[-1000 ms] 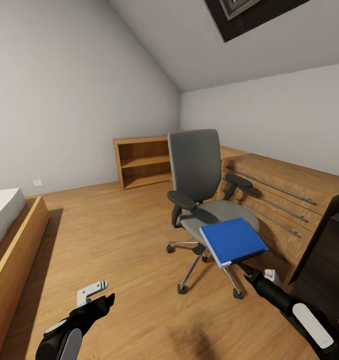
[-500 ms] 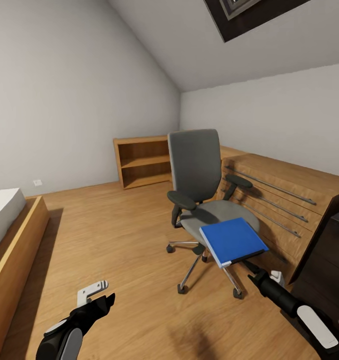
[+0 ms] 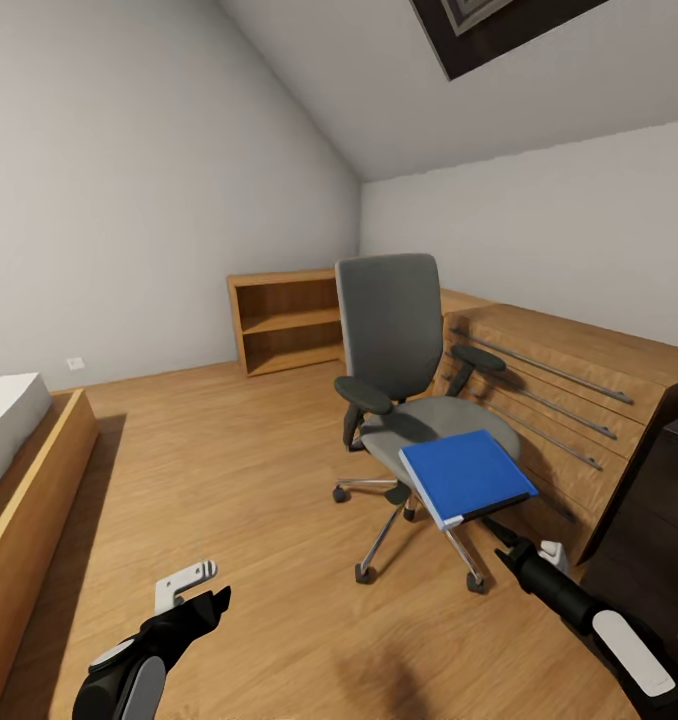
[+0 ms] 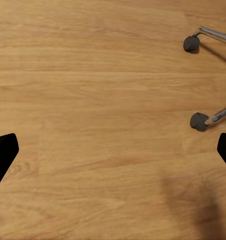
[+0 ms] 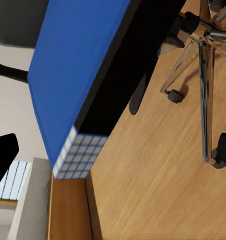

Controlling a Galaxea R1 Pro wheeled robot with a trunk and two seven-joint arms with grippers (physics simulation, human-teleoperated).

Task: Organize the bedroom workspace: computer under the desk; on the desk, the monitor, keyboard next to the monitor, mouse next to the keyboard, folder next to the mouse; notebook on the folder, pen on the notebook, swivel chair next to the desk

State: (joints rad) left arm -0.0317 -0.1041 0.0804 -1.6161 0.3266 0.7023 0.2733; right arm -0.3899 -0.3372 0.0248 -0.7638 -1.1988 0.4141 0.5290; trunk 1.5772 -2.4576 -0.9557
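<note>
Blue folder [image 3: 467,478] overhanging chair [image 3: 404,380] seat edge, right gripper [image 3: 516,545] beside it, grip indeterminate, left gripper [image 3: 191,592] spread wide, empty, over floor [image 3: 229,470].

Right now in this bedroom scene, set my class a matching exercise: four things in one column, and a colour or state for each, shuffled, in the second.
Things:
1. folder
2. swivel chair
3. wooden shelving
4. left end effector

Descriptions:
A. open, above bare wood floor
B. bright blue, lying on the front of a seat
C. against the far wall, shelves bare
D. grey padding, black armrests, chrome legs

Pairs: 1-B, 2-D, 3-C, 4-A
</note>
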